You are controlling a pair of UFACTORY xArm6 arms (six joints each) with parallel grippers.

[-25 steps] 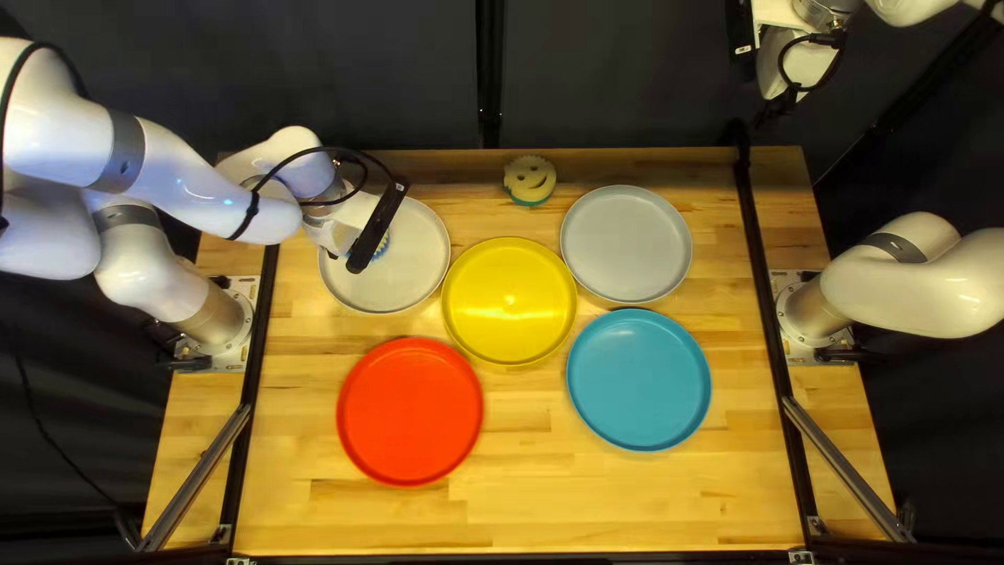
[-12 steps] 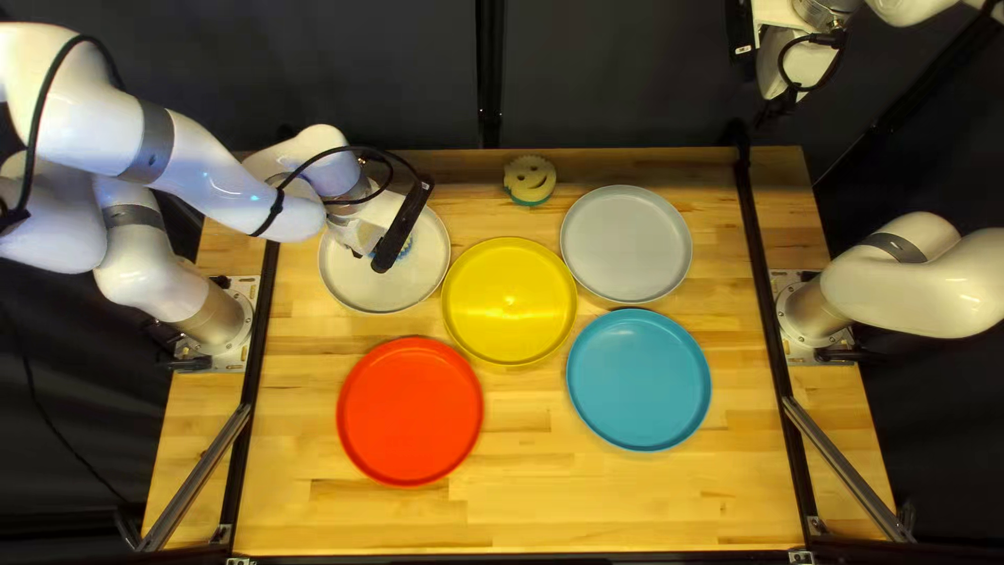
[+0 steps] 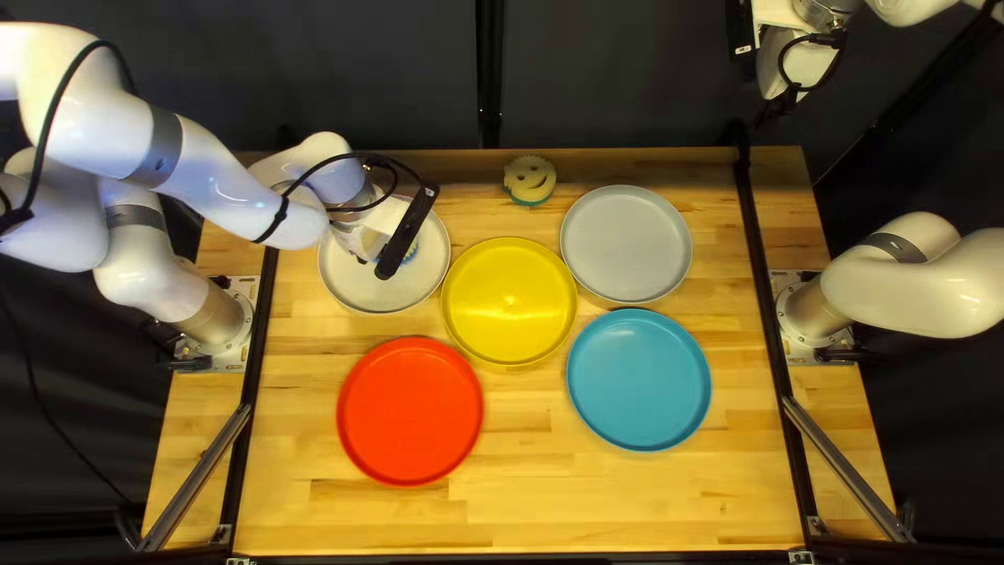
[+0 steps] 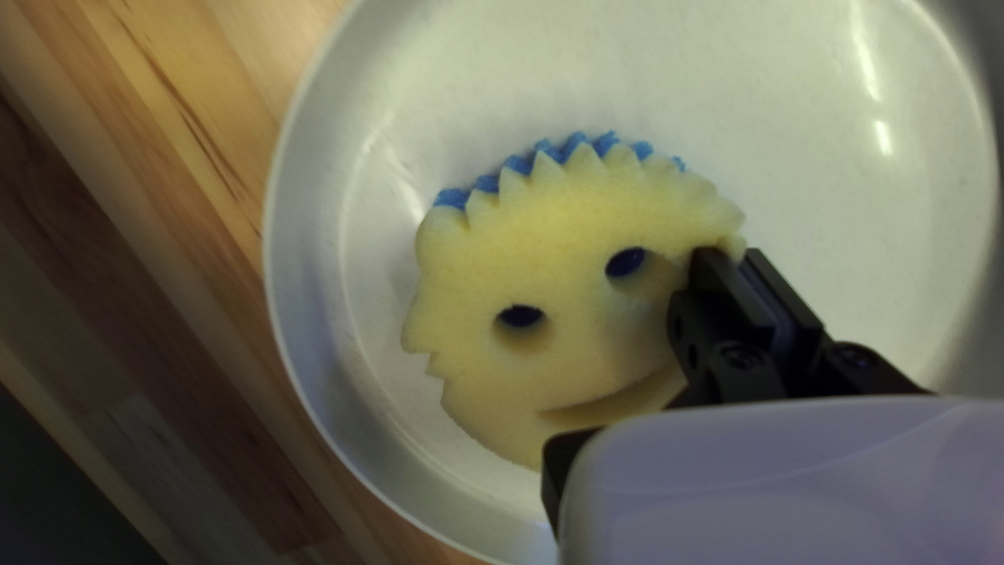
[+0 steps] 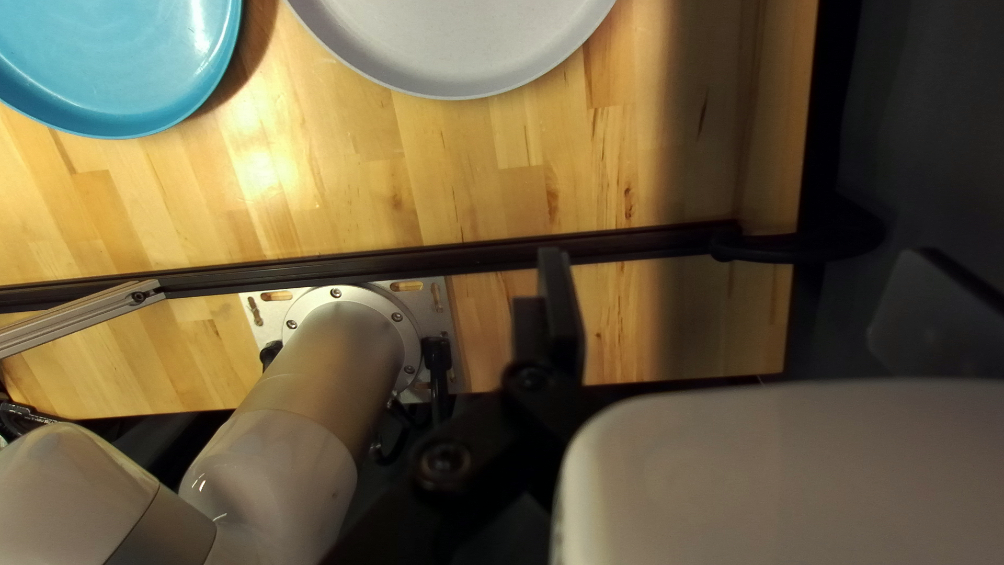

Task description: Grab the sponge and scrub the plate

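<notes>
The smiley-face sponge (image 4: 565,220) is pale yellow, patterned with two eyes and a curved mouth, with bright blue under its jagged edge and deep blue in the eyes. The plate beneath it (image 4: 382,209) is off-white. The second smiley sponge (image 3: 530,178) is cream with a teal-green lower edge. The other plates are red (image 3: 410,411), yellow (image 3: 509,301), blue (image 3: 639,380) and light grey (image 3: 626,244). The wooden tabletop (image 3: 628,502) is honey-coloured, striped in lighter and browner strips. The curtain (image 3: 607,73) is near-black; the left arm (image 3: 204,178) is glossy white, banded grey.
</notes>
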